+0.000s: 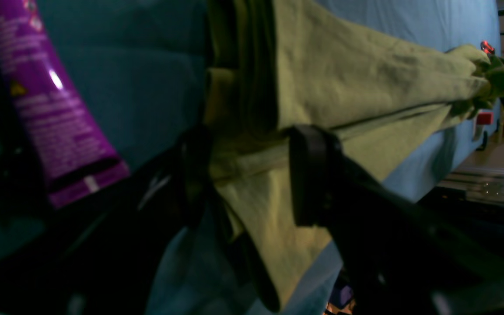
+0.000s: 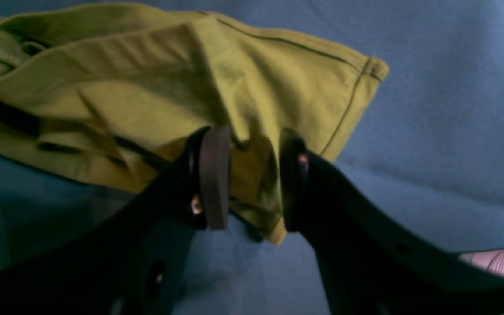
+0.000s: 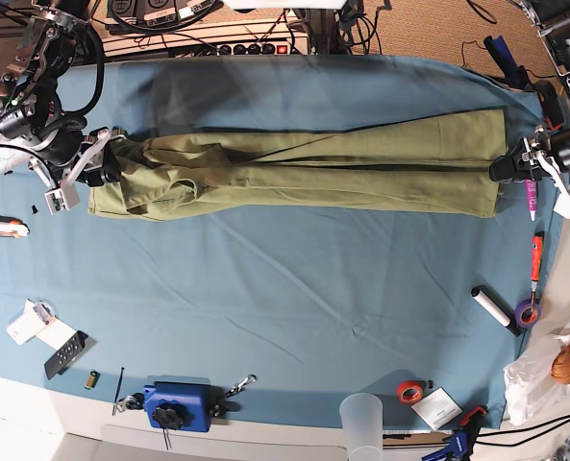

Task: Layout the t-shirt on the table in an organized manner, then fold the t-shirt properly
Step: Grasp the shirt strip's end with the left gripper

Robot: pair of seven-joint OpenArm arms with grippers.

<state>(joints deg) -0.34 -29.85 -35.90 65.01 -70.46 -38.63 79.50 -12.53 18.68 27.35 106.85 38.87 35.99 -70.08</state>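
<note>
**Shirt stretched between two arms, both grips let go**

The t-shirt [image 3: 304, 163] lies drawn out in a long narrow band across the far half of the table [image 3: 294, 288], running nearly from one short edge to the other. The left gripper [image 1: 252, 175] has its fingers spread, with the cloth running loose between them, and the right gripper [image 2: 247, 175] is likewise spread around a bunched, hemmed edge, not pinching it. The body looks doubled over lengthwise, so I judge it not yet laid flat. To do this well, each arm should re-grip a single layer at a corner, then draw the cloth toward the near edge evenly, keeping it low.
</note>
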